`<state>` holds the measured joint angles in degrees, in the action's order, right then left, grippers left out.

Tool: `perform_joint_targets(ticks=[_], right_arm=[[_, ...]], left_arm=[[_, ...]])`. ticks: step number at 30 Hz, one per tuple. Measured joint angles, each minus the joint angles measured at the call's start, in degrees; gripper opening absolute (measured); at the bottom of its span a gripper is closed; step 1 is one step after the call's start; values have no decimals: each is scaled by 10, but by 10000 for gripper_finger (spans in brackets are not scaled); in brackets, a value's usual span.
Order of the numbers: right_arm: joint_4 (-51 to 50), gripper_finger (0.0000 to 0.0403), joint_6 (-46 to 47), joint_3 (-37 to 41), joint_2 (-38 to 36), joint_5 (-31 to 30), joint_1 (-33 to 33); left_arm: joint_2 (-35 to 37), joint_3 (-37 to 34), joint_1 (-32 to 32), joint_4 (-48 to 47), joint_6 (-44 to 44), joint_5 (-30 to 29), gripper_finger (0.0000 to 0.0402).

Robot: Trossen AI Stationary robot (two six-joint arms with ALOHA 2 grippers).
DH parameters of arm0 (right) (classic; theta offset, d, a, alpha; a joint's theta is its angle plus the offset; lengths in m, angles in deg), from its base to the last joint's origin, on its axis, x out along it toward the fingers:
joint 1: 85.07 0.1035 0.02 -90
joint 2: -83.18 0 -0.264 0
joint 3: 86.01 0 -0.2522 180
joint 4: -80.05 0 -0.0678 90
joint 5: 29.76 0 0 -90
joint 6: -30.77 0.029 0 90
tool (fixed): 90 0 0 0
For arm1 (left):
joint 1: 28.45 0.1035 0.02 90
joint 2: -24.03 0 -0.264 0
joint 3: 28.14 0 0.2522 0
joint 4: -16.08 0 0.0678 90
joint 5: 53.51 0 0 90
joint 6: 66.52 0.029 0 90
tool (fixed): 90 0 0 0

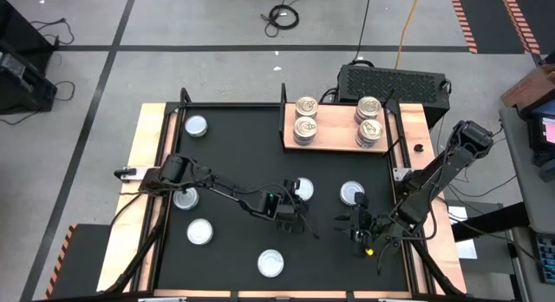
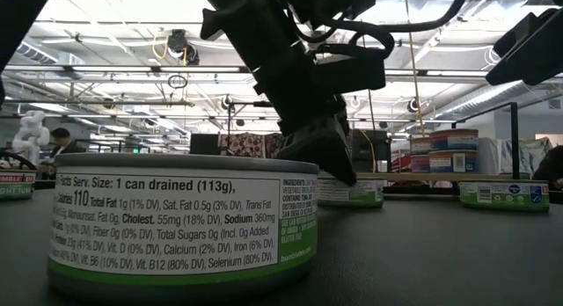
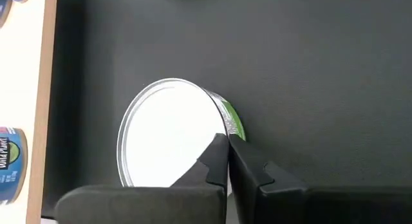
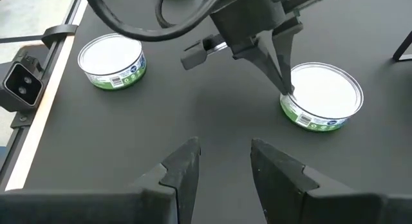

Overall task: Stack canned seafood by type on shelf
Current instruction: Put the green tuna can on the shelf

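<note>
Several silver-lidded tins stand flat on the black table; one of them (image 1: 301,189) is at my left gripper (image 1: 291,205), which is shut on its rim. It also shows in the right wrist view as the tin (image 4: 322,95), and the left wrist view shows this tin (image 3: 167,134) from above. Another tin (image 1: 352,193) stands just beyond my right gripper (image 1: 360,226). That gripper (image 4: 222,153) hovers open over bare table and touches nothing. The wooden shelf (image 1: 338,135) at the far edge carries four stacks of gold-lidded tins (image 1: 305,128) (image 1: 370,128). My left gripper pinches the tin's rim (image 3: 221,124) on the side toward the table's near edge. One finger (image 3: 209,161) lies over the lid and the other (image 3: 248,165) stands outside the green wall. The fingers come from above, slanting down. The tin sits flat on the table.
More silver-lidded tins stand at the far left (image 1: 196,126), under the left arm (image 1: 185,198), at the near left (image 1: 200,233) and near the front edge (image 1: 270,264). Wooden strips border the table's left and right sides. A black box (image 1: 395,81) sits behind the shelf.
</note>
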<state>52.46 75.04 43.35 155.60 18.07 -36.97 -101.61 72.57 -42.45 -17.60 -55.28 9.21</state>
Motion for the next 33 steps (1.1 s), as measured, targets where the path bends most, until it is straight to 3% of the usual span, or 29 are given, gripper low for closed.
perform_joint_targets(ticks=[10, 19, 33], right_arm=[[-41, 132, 24, 0, 0, 25, 0], [-168, 132, 134, 0, 0, 52, 19], [-208, 132, 183, 0, 0, 42, 37]], left_arm=[[6, 50, -9, -19, 45, 18, 1], [8, 112, 7, -17, 95, 7, 0], [10, 160, 91, 98, 223, 19, 0]])
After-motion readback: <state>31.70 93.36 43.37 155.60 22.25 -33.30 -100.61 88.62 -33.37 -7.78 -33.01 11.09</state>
